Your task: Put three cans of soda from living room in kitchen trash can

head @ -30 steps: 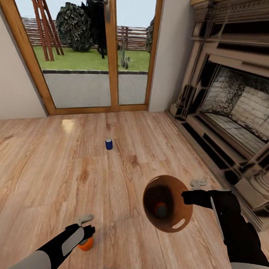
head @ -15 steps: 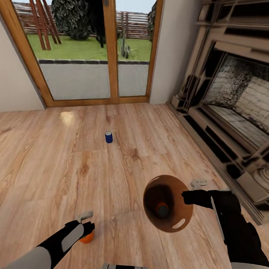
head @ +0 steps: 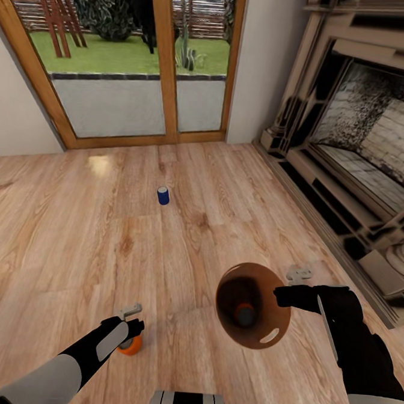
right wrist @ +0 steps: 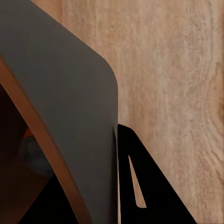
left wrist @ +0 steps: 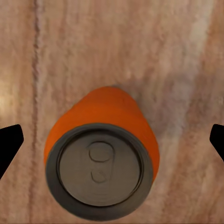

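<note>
One orange soda can [head: 130,344] stands upright on the wood floor under my left gripper [head: 132,328]. In the left wrist view the can [left wrist: 100,158] sits between the wide-apart black fingertips [left wrist: 9,144], untouched, so that gripper [left wrist: 112,140] is open. My right gripper [head: 281,293] is shut on the rim of the tilted trash can [head: 252,305], held above the floor with its brown inside facing me. A second orange can [head: 244,314] lies inside it. The dark blue can [head: 163,195] stands alone farther ahead. In the right wrist view a black finger [right wrist: 140,186] presses against the bucket's wall [right wrist: 70,93].
Glass doors [head: 133,64] with wooden frames close the far side, a garden behind them. A brick fireplace [head: 362,147] with a stepped surround runs along the right wall. A white wall [head: 14,122] stands at the left. Open wood floor [head: 73,229] lies between me and the blue can.
The whole head view has shifted, so the camera moved: doors, fireplace and blue can sit higher in the picture. My left gripper stays over the orange can; the right still holds the trash can.
</note>
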### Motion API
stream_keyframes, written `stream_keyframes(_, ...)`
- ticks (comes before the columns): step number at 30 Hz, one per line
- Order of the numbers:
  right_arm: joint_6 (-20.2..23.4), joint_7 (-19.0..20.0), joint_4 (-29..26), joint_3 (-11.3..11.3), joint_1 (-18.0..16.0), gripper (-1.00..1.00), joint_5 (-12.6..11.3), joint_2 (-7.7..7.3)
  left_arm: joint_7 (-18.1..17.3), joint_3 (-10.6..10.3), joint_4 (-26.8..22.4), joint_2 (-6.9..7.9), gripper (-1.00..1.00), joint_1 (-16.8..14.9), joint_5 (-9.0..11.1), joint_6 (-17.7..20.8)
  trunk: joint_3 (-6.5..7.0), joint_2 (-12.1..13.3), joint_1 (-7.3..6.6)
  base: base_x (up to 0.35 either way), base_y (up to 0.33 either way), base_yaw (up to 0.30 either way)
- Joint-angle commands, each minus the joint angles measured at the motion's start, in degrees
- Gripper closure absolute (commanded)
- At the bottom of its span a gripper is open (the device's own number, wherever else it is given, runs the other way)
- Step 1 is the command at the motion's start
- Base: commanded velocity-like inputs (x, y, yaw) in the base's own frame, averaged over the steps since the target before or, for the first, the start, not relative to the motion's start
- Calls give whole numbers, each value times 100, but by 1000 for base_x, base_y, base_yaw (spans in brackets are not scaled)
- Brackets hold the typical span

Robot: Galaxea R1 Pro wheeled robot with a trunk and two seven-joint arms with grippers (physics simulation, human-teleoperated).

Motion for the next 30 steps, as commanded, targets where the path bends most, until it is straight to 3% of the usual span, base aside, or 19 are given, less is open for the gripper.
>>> stream_keyframes(1,32,37,-2,0,-2,100,-143,0,0,-4,1,0,-100,-2,0,0,-22,-2,1,0,0,0)
stream_keyframes(11,32,35,-2,0,-2,100,-143,11,1,-17,3,0,-100,-4,-1,0,-244,-15,27,0,0,0)
stream_keyframes(24,32,37,-2,0,-2,100,-143,9,-38,-24,2,0,-100,49,2,-30,-244,-15,27,0,0,0)
stream_keyframes(25,32,37,-2,0,-2,100,-143,9,-40,-28,2,2,100,52,2,-32,-244,-15,27,0,0,0)
stream_keyframes(30,32,37,-2,0,-2,100,-143,9,-37,-41,8,2,100,57,-3,-37,-244,-15,27,0,0,0)
